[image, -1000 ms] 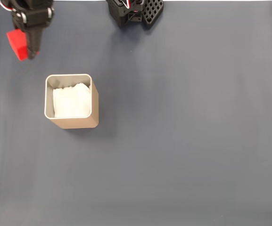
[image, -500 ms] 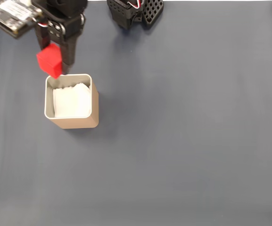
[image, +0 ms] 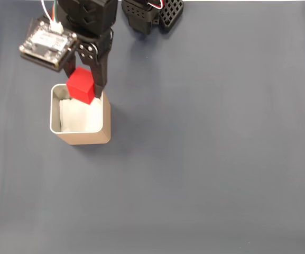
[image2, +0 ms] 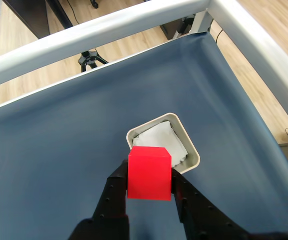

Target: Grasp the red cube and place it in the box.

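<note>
The red cube (image: 80, 85) (image2: 149, 173) is held in the air between my black fingers, above the back rim of the box. My gripper (image: 83, 92) (image2: 149, 186) is shut on the cube's sides. The box (image: 105, 117) (image2: 192, 152) is tan with a pale rim and white lining, standing upright on the dark blue mat at the left of the fixed view. In the wrist view the cube covers the box's near corner.
The arm's black base (image: 151, 13) stands at the back edge of the mat. A circuit board (image: 46, 42) rides on the arm. In the wrist view a white frame rail (image2: 109, 30) borders the table, with wooden floor beyond.
My gripper has carried the red cube from the back left corner rightward and forward, and it now hangs over the box's back rim.
</note>
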